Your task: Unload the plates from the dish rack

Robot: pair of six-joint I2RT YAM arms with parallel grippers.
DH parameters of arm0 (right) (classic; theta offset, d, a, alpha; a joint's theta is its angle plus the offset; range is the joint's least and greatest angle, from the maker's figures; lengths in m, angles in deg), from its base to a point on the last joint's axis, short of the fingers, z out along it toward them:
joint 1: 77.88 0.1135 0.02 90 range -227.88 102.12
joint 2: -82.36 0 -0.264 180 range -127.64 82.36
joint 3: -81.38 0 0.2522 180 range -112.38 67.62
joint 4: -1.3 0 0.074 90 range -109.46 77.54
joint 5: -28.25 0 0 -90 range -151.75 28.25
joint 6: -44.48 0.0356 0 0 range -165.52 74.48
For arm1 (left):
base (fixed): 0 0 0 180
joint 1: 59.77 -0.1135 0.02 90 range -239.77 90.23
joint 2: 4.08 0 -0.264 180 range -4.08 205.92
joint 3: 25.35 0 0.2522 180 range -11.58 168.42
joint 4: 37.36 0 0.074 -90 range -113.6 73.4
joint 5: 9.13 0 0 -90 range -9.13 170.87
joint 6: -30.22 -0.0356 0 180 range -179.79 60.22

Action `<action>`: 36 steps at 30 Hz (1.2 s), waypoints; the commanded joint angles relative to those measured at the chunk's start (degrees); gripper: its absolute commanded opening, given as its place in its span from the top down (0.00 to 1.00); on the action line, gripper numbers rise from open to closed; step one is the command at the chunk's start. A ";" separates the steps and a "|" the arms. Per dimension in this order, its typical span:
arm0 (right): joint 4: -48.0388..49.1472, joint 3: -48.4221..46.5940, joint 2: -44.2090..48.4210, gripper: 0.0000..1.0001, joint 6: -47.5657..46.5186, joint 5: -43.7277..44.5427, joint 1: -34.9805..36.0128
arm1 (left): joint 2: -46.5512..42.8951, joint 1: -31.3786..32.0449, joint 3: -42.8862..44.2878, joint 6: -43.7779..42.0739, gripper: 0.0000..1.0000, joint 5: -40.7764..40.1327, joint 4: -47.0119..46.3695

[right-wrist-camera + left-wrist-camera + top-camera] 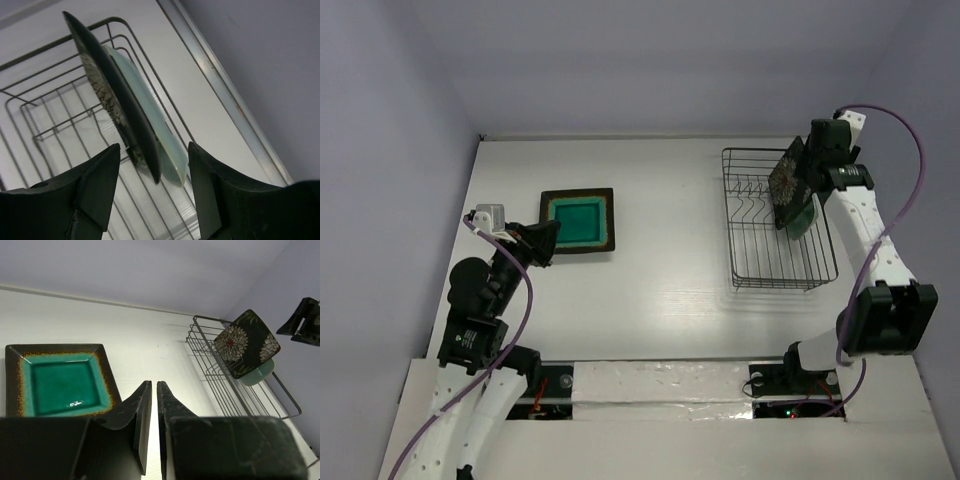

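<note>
Room: white table (660,290) w/ pale lilac walls (620,60) all round.
Dish rack: dark wire dish rack (778,225) sat on the far right part of the table, long side running away from the arms, mostly bare wire toward the near end.
Flower plate: black flower plate (125,110) w/ white-red blooms stood on edge at the rack's far end, tilted, patterned face toward the left arm's side.
Mint plate: pale mint plate (155,125) was right behind it on the wall side, leaning against its back, peeking out below and to the right of it in the top view.
Teal plate: teal plate (578,222) w/ dark rim lay flat on the table, face up, well apart from the rack on the left side.
Right gripper: right gripper (154,150) hung over the rack's far end, jaws wide open, one finger either side of the two standing plates' edges, gripping nothing; contact w/ the plates, couldn't tell.
Left gripper: left gripper (154,385) was just beside the teal plate's near-left corner, jaws nearly together w/ only a thin slit, nothing btwn them.
</note>
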 commanded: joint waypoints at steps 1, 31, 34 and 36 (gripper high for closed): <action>-0.86 -6.09 -6.10 0.38 -3.76 -1.70 -1.62 | 0.08 0.29 1.98 -0.40 0.92 -0.25 -1.59; -12.21 -25.35 -24.24 0.92 -11.49 -0.64 -1.63 | -0.10 0.82 2.15 -0.92 0.85 -0.33 -1.50; -11.59 -25.01 -22.58 0.99 -12.19 0.41 -1.63 | -0.19 0.82 2.15 -0.84 0.85 -0.25 -1.50; -11.42 -24.83 -21.35 1.00 -12.46 0.94 -1.63 | -0.01 0.82 2.06 -0.75 0.85 -0.25 -1.59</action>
